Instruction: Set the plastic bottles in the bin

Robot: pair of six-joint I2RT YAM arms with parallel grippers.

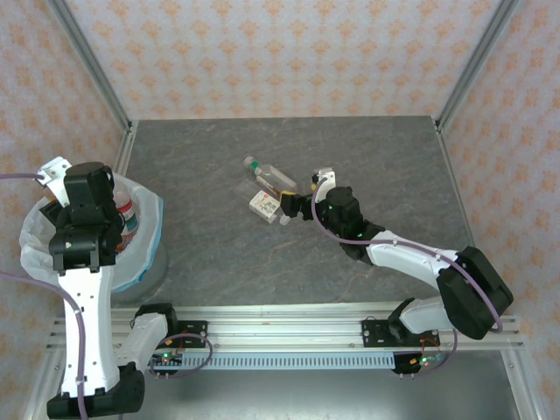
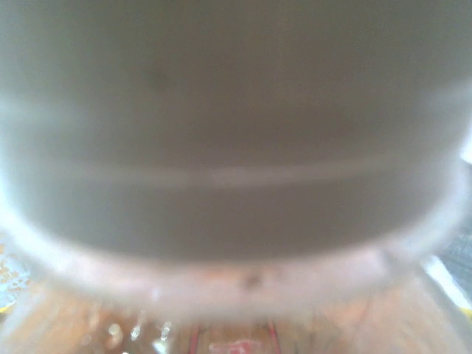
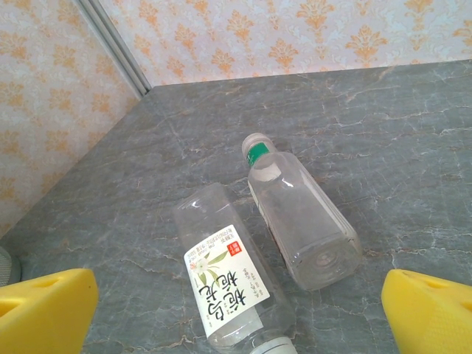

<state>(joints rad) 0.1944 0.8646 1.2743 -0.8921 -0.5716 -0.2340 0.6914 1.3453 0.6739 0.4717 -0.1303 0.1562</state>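
A: What's the setting?

B: A grey marbled worktop (image 1: 367, 157), boxed in by walls (image 1: 262, 52) papered in an orange pattern.

A: And the bottles?

B: Two clear ones lie on their sides mid-worktop, just beside each other: a green-banded bottle (image 3: 302, 221) and a white-labelled bottle (image 3: 225, 284). The right gripper (image 3: 237, 295) is spread wide before them. The lined bin (image 1: 149, 262) sits near-left under the left arm (image 1: 83, 236). I cannot tell the left gripper's spread.

Field notes, own body. Left arm (image 1: 85, 306) and right arm (image 1: 407, 255) match: white shells on the long links, black housings at the joints. A lilac cable (image 1: 19, 178) leaves my left wrist, and a second cable (image 1: 367, 238) follows the right forearm. Bases (image 1: 156, 322) black, with small green and red lights (image 1: 426, 359). Right fingers (image 3: 431, 313) bright yellow, rounded.
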